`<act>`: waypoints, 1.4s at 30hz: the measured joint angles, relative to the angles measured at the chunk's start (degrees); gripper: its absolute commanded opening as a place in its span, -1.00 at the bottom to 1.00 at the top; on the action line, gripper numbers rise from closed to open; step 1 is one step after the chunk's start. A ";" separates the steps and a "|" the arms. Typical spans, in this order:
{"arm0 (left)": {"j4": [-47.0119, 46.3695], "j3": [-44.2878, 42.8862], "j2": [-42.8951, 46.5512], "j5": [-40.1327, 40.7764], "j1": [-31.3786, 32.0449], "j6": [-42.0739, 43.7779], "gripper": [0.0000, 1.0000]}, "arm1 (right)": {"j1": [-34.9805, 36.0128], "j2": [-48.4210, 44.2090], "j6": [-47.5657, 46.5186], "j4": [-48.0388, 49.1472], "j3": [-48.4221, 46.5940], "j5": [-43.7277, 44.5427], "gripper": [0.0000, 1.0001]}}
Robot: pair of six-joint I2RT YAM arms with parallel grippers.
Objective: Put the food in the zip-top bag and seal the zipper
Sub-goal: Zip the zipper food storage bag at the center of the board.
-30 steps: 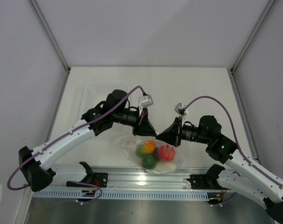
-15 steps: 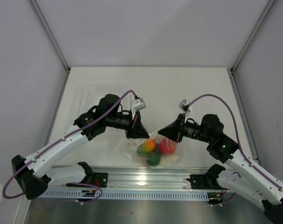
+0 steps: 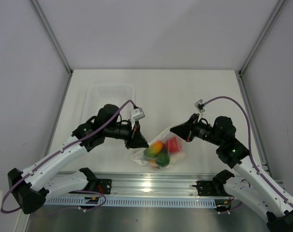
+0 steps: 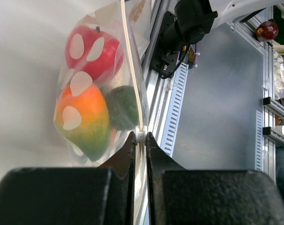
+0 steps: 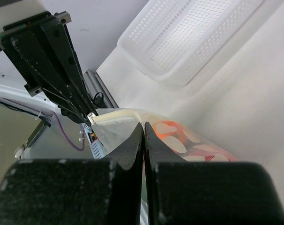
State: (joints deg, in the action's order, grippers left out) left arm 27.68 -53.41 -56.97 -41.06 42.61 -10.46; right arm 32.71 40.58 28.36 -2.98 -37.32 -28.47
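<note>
— Left claw (image 4: 140, 136), what was it doing?
— It was clenched on the zipper (image 4: 131, 70), with the white slider pinched between its fingertips partway along the top of the zip-top bag (image 3: 158, 150).
— And the right claw (image 5: 143, 127)?
— That one was clamped tight on the bag's top corner, with clear plastic caught between its fingers.
— Where was the bag?
— At the lower centre of the overhead view, strung between both claws near the counter's (image 3: 195, 96) front edge. I couldn't tell if it touched down.
— What about the food?
— Inside the bag were a yellow-red mango (image 4: 83, 117), a red fruit (image 4: 90, 49) beside it and a green one (image 4: 123, 108). A pale item also showed beside the green one.
— And the white perforated tray (image 3: 110, 93)?
— It sat at the upper left, well apart from the bag.
</note>
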 measured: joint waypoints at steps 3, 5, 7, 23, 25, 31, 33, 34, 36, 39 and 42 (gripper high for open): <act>0.00 1.27 0.83 0.00 -0.39 0.00 -0.99 | -0.48 0.15 0.33 0.00 0.02 0.04 -1.00; -0.11 2.10 1.38 0.00 -0.59 0.00 -0.99 | -0.74 0.37 0.42 0.00 0.04 0.17 -1.00; -0.31 2.95 1.99 -0.02 -0.70 -0.04 -0.99 | -1.27 0.61 0.61 0.09 0.28 0.26 -1.00; -1.57 9.60 9.29 4.87 -1.03 -4.26 -0.99 | -6.32 2.54 2.32 0.20 2.62 3.78 -1.00; -1.29 9.64 10.23 6.60 -1.03 -5.27 -0.99 | -6.75 2.29 2.34 -0.39 2.84 4.37 -1.00; -0.11 10.14 14.21 10.01 -1.40 -6.64 -0.99 | -8.22 0.59 2.32 -1.99 3.06 5.46 -1.00; 0.17 10.14 14.75 10.56 -1.62 -6.67 -0.99 | -8.76 0.28 2.34 -2.51 3.13 5.88 -1.00; 0.28 10.14 14.78 10.75 -1.66 -6.69 -0.99 | -9.01 0.11 2.34 -2.84 3.15 6.23 -1.00; 0.66 10.14 14.71 10.97 -1.73 -6.73 -0.99 | -9.44 -0.22 2.47 -3.37 3.19 6.84 -1.00; 1.03 10.14 14.71 10.99 -1.77 -7.13 -0.99 | -10.08 -1.11 2.56 -4.15 3.19 7.89 -1.00; 1.36 10.14 14.73 11.19 -1.77 -7.54 -0.99 | -11.04 -2.08 2.71 -5.22 3.21 8.72 -1.00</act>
State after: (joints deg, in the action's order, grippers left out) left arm 29.04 -43.27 -42.24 -29.87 40.84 -18.00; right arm 21.67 38.50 31.07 -8.21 -34.11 -19.75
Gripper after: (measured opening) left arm 0.088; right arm 0.003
